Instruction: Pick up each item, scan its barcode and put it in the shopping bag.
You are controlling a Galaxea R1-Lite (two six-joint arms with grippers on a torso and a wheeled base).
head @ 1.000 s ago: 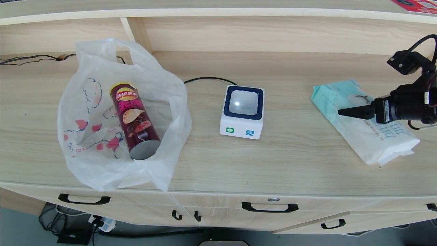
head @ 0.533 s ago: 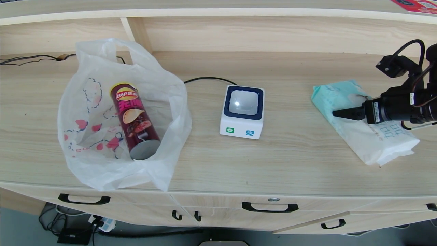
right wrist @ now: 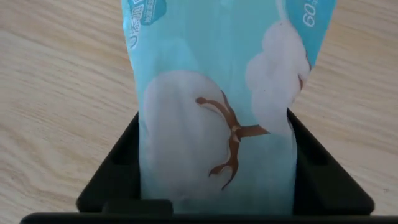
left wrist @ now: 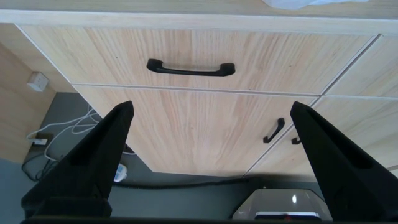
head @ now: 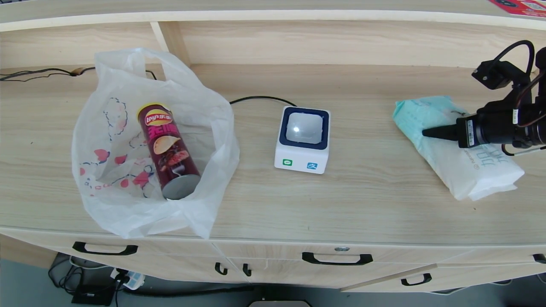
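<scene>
Pale wood drawer fronts (left wrist: 199, 130) with black handles (left wrist: 190, 67) lie nearest, and the left gripper (left wrist: 211, 106) hangs in front of them below the edge of the surface (head: 362, 204), its jaws spread wide with nothing between them. On the surface, toward the robot's left, the thin white shopping bag (head: 119, 72) with red and blue prints lies open, and a dark red can of crisps (head: 168, 149) rests on its side inside it, its metal base toward the front. Near the middle stands the white scanner (head: 303, 138) with its dark blue frame around a lit window, well apart from the bag; a black cable (head: 260, 99) curves away behind it. At the robot's right a light blue and white tissue pack (head: 452, 170) lies slantwise on the surface, and the right gripper (head: 428, 133) is on its far end, jaws pressed against the pack's two sides (right wrist: 211, 93). A wooden back shelf (head: 298, 42) runs behind it all.
</scene>
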